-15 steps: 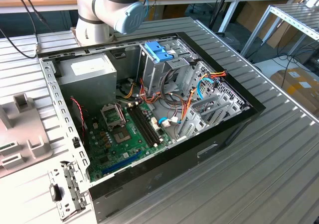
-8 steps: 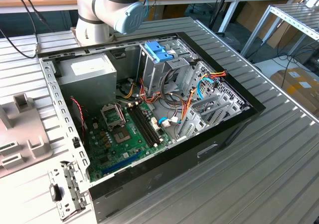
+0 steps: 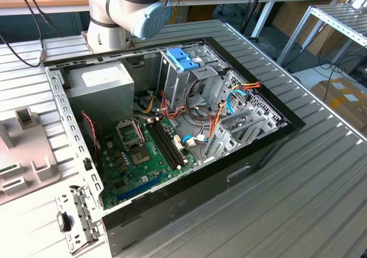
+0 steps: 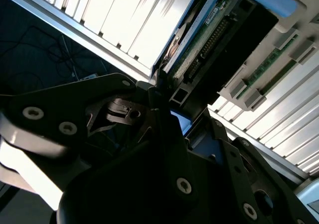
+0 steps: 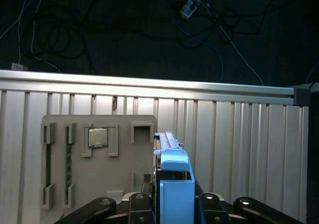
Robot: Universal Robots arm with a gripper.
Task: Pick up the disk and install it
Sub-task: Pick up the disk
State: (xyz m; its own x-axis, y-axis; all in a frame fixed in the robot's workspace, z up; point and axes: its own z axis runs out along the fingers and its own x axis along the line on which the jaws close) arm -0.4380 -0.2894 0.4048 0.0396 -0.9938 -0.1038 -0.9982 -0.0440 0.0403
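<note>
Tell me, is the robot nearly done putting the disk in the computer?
Not nearly. Done: the gripper is at the disk, by the grey parts tray in the first wrist view. In hand: it grips the disk. Left: the disk is not in the open computer case yet.

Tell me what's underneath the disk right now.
The ribbed metal table and the edge of the grey parts tray, which holds a chip. What lies directly beneath is covered by the disk itself.
</note>
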